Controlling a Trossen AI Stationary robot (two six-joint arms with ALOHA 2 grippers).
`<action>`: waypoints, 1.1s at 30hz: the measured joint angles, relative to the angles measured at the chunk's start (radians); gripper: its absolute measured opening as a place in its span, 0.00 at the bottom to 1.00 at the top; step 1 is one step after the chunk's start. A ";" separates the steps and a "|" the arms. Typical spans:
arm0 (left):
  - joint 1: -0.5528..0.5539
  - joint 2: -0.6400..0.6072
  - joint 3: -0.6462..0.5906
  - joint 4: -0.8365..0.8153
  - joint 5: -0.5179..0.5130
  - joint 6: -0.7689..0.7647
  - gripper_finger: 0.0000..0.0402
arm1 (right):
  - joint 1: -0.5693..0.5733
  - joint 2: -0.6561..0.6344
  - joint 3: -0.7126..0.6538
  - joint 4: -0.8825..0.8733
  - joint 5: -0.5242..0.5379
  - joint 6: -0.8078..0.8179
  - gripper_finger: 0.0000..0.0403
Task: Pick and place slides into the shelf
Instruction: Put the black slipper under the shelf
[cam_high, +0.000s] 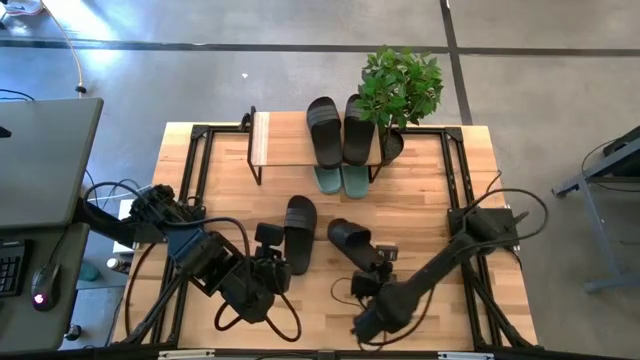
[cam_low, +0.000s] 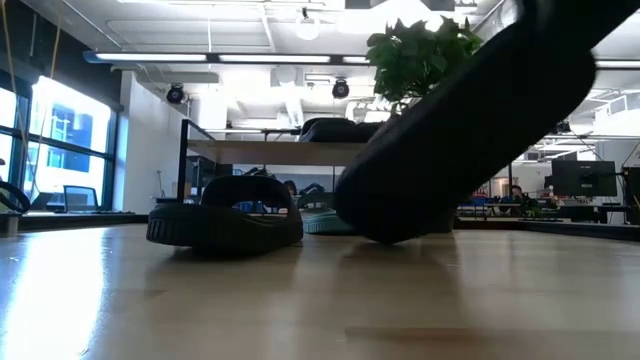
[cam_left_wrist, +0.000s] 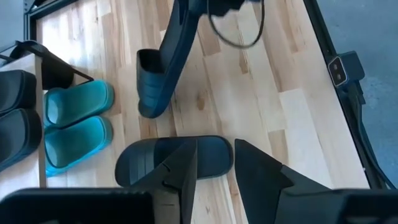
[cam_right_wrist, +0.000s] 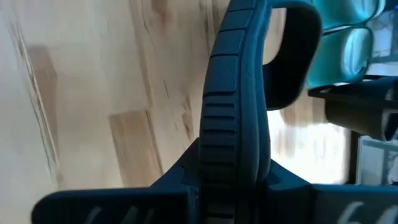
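Two black slides (cam_high: 340, 130) lie on the shelf (cam_high: 262, 140), and a green pair (cam_high: 342, 180) sits on the table under its front edge. A third black slide (cam_high: 299, 232) lies flat on its sole mid-table. My left gripper (cam_left_wrist: 214, 165) hovers open above this slide's near end (cam_left_wrist: 174, 158), touching nothing. My right gripper (cam_high: 372, 258) is shut on a fourth black slide (cam_high: 350, 238), which slants down toward the table. My right gripper pinches the black slide's heel end (cam_right_wrist: 231, 155) between its two fingers, one on the underside and one on the footbed. It comes slanting down from the near right. The slide is tilted steeply on edge, and its toe end (cam_low: 385, 232) touches the tabletop.
A potted plant (cam_high: 400, 90) stands at the shelf's right end, its leaves over the slides there. The shelf's left part is bare plank. Black frame rails (cam_high: 195, 170) run along the table's left and right sides. Cables loop near both arms at the near edge.
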 joint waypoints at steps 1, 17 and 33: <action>-0.001 0.000 0.000 -0.002 0.000 0.000 0.23 | -0.012 0.015 0.009 0.001 -0.008 0.000 0.09; -0.007 0.000 0.000 -0.004 0.027 0.000 0.15 | -0.100 0.129 0.064 0.079 -0.070 -0.157 0.09; -0.021 0.000 -0.004 0.002 0.079 -0.028 0.12 | -0.003 0.131 0.089 0.012 -0.009 -0.039 0.09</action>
